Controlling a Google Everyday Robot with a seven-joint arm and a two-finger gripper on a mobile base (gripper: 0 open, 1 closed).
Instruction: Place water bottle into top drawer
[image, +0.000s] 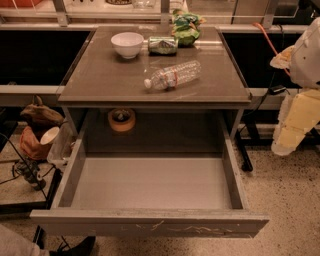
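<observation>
The arm (307, 55) shows at the right edge as a bulky, rounded white shell with a grey cast. The cream tip of one gripper finger juts from its left side. Below it is the gripper's other finger, right of the surface (100, 75) and apart from it: a pale yellow, flat-sided block with a whitish, rough-edged strip down its left flank, narrowing to a rounded lower end.
</observation>
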